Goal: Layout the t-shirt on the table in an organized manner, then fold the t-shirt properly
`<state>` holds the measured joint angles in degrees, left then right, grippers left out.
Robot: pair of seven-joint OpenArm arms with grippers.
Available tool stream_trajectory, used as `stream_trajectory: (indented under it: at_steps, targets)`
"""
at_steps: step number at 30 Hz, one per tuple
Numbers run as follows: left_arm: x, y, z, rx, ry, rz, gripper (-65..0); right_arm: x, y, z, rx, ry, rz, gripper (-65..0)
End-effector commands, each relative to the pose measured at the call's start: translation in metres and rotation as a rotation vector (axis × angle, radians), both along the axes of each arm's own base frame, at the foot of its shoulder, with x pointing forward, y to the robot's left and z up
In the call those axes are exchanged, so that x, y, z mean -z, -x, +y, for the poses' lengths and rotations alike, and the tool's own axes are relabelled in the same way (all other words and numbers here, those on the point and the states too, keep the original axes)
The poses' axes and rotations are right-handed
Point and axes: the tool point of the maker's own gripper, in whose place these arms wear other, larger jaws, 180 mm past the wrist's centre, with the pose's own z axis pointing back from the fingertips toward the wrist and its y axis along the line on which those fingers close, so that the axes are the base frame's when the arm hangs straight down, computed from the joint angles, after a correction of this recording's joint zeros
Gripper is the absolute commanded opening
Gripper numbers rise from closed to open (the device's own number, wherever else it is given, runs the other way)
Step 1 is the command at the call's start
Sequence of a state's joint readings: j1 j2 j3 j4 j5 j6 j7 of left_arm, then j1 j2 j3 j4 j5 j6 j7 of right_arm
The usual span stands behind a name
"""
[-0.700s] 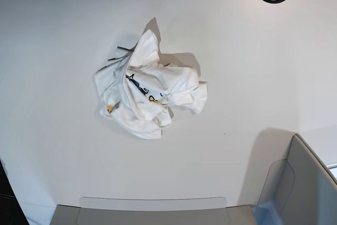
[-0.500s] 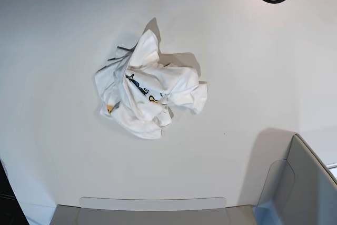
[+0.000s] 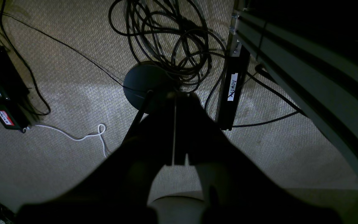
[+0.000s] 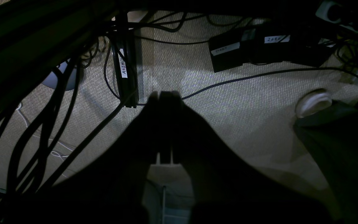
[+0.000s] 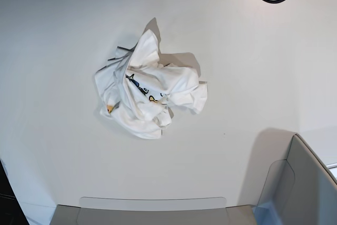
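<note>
White t-shirt (image 5: 149, 92) crumpled mid-tabletop (image 5: 253, 67), slightly toward right arm's side; both jaws closed, empty, parked below over floor, well apart.

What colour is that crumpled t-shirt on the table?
White, with bits of blue, yellow and orange print; the t-shirt shows best in the base view.

**White table with a crumpled shirt near its middle**

The table (image 5: 253, 61) is a large, plain white top with a curved far edge. The t-shirt (image 5: 150, 90) lies directly on it in a bunched heap, with bits of blue and yellow print showing among the folds. Well away from the t-shirt, toward the near right corner, stands a grey corner piece (image 5: 300, 188).
</note>
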<state>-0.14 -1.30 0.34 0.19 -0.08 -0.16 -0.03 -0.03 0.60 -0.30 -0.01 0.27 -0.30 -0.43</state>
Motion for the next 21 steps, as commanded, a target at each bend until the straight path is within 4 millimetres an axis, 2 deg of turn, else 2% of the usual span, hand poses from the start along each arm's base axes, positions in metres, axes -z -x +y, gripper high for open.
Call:
stream_trajectory:
  at_steps: [1,15,18,21]
  targets:
    - [0.000,0.002,0.003,0.004,-0.011,0.003,-64.7,0.000,0.000,-0.001,0.002,0.003,0.001,-64.8]
    - [0.000,0.003,0.003,0.001,-0.012,0.001,-64.7,0.000,0.000,-0.001,0.002,0.003,0.001,-64.8]
    - [-0.001,0.004,0.013,0.003,-0.026,0.004,-64.7,0.000,0.012,-0.014,0.002,0.023,0.019,-64.8]
    - [-0.002,0.022,0.024,0.004,-0.043,0.030,-64.7,-0.001,0.022,-0.020,0.011,0.032,0.033,-64.9]
